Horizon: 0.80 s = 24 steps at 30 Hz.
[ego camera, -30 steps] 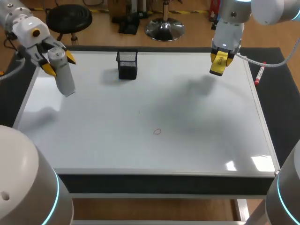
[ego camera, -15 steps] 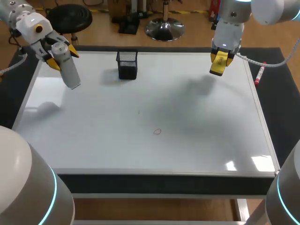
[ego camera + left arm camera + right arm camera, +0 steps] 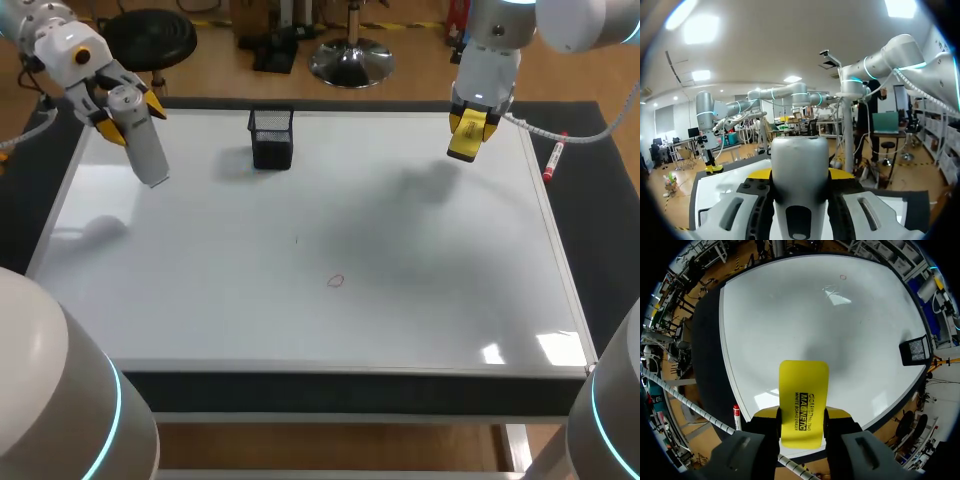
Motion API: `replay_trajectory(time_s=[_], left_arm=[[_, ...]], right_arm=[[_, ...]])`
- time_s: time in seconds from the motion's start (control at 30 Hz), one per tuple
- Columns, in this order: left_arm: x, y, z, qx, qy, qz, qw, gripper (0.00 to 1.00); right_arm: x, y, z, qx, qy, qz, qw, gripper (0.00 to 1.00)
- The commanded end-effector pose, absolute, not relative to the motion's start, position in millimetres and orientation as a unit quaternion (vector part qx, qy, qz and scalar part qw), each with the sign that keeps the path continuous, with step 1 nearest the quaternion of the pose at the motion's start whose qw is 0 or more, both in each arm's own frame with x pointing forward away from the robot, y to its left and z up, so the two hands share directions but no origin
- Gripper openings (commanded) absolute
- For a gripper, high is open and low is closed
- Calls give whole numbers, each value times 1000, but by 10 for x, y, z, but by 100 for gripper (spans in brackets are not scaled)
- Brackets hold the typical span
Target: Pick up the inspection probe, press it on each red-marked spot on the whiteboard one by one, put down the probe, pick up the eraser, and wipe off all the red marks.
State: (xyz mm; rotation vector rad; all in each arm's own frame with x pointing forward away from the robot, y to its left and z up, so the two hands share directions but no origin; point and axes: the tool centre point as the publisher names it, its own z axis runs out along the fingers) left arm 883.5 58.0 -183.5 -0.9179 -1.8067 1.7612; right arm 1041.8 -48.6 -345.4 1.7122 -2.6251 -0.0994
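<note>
White and glossy, the flat whiteboard surface [image 3: 420, 300] fills the view from above. At its ten o'clock the left hand [image 3: 128, 118] is clamped on the upper end of the smooth grey cylindrical plastic probe [image 3: 143, 152], held aloft. It looks rigid, light and rather slippery, so a firm grip high on the body suits pressing. At one o'clock the right hand [image 3: 470, 128] pinches the flat yellow plastic eraser [image 3: 803, 400] by its stiff edges. The small red ring mark [image 3: 335, 281] lies just six-o'clock of centre.

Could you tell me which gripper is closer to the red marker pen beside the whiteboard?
Right. The right gripper is above the board's edge beside the pen; the left gripper is over the opposite far corner.
</note>
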Motion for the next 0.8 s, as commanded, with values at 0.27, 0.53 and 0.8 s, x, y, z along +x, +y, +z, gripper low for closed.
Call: replay_trajectory(time_s=[0.27, 0.53, 0.8], left_arm=[[8826, 579, -1815, -334, -657, 637, 226, 0], [8826, 579, -1815, -334, -657, 637, 226, 0], [8826, 579, -1815, -334, -657, 637, 226, 0]], right_arm=[[10412, -496, -3435, 547, -837, -30, 4, 0], [10412, -496, -3435, 547, -837, -30, 4, 0], [10129, -753, -3362, 560, -828, -22, -10, 0]])
